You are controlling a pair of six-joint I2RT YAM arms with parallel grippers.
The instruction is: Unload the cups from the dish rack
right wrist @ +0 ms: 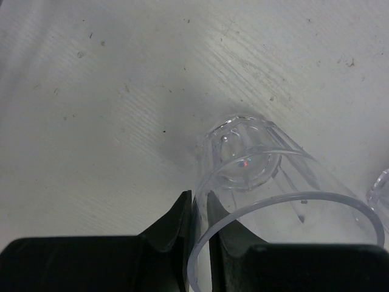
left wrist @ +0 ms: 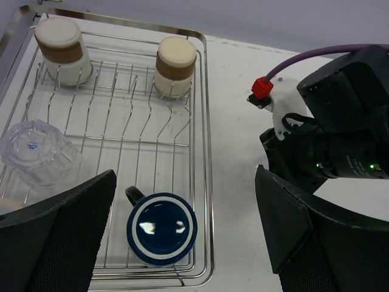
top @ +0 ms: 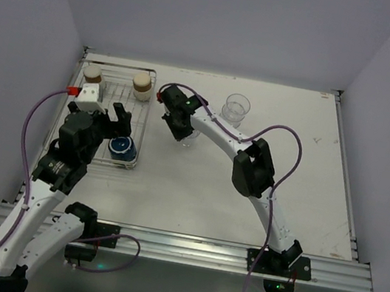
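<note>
Right gripper (right wrist: 197,201) clamps clear tumbler (right wrist: 243,164) by its rim; left gripper (left wrist: 185,176) gapes over navy mug (left wrist: 161,228)

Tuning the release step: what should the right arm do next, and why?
Probably ease the tumbler down and open. The right gripper pinches its rim wall, mouth up, with the base at or just above bare table, apart from the other clear cup. I can't confirm contact with the table.

You get soft, even overhead light on the white table (top: 309,180); shadows are faint. Two glare spots shine in the navy mug (left wrist: 161,228). At 6 o'clock the right gripper (right wrist: 197,204) looks black and blurred; the clear tumbler (right wrist: 255,164) throws grey shadow toward 10 o'clock.
</note>
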